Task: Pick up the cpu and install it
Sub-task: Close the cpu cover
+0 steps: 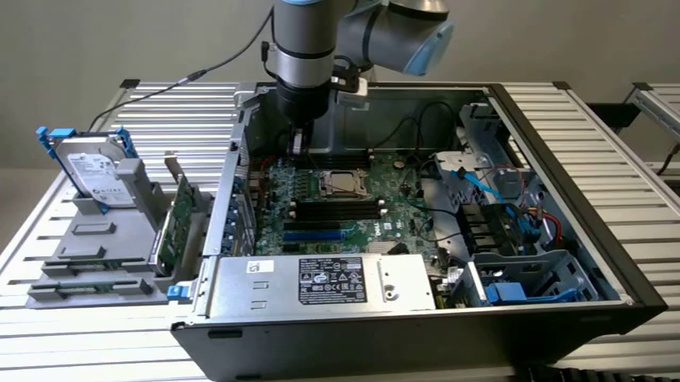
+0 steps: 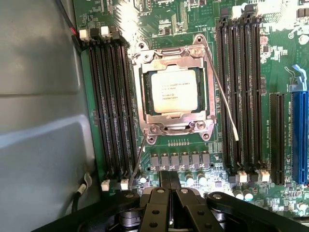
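Silvery cpu [image 2: 174,91] is lying flat inside the socket frame [image 2: 170,52]; closed, empty fingers [image 2: 165,181] are hovering nearby, the cpu lying toward the exterior view's right of them.

Exterior view looks down into the computer case [image 1: 425,342]; wrist view, seemingly overhead, shares its motherboard [image 2: 280,77] close-up.

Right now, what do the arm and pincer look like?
Arm: round silver-grey tube sections, a light-blue joint cap, black wrist end, a thin black cable trailing off. Pincer: black, two jointed fingers with round pivot pins.
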Robot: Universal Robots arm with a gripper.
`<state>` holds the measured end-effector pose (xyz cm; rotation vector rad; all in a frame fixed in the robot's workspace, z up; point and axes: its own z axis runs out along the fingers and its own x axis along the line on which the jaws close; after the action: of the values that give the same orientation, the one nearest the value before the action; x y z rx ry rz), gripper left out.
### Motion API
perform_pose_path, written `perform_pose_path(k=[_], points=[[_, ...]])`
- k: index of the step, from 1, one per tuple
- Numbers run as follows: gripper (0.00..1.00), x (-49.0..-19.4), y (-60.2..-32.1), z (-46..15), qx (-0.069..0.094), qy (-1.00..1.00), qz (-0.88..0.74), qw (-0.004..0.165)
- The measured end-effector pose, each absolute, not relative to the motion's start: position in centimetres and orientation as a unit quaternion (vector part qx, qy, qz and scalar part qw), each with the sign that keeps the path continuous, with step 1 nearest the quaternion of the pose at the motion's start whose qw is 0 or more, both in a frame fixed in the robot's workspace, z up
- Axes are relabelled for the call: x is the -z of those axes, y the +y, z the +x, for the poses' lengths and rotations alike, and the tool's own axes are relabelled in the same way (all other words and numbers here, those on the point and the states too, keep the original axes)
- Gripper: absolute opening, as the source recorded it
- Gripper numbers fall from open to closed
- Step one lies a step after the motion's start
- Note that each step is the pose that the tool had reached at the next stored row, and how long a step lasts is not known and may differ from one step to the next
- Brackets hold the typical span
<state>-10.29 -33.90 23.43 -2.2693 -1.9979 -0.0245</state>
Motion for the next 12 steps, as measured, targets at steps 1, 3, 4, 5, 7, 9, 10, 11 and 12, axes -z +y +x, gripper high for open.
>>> perform_pose_path(k=[1, 3, 4, 5, 7, 9, 10, 11, 12], points=[[0.11, -23.49, -33.90, -10.32, 0.010, -0.656, -0.752, 0.061], [0.11, -23.61, -33.90, -10.38, 0.014, -0.649, -0.758, 0.065], [0.11, -23.66, -33.90, -10.41, 0.016, -0.646, -0.760, 0.067], [0.11, -23.71, -33.90, -10.45, 0.018, -0.642, -0.763, 0.069], [0.11, -23.79, -33.90, -10.53, 0.023, -0.635, -0.768, 0.074], [0.11, -23.85, -33.90, -10.60, 0.027, -0.628, -0.774, 0.078], [0.11, -23.87, -33.90, -10.63, 0.029, -0.624, -0.777, 0.080], [0.11, -23.88, -33.90, -10.66, 0.030, -0.620, -0.779, 0.082], [0.11, -23.89, -33.90, -10.68, 0.032, -0.616, -0.782, 0.084]])
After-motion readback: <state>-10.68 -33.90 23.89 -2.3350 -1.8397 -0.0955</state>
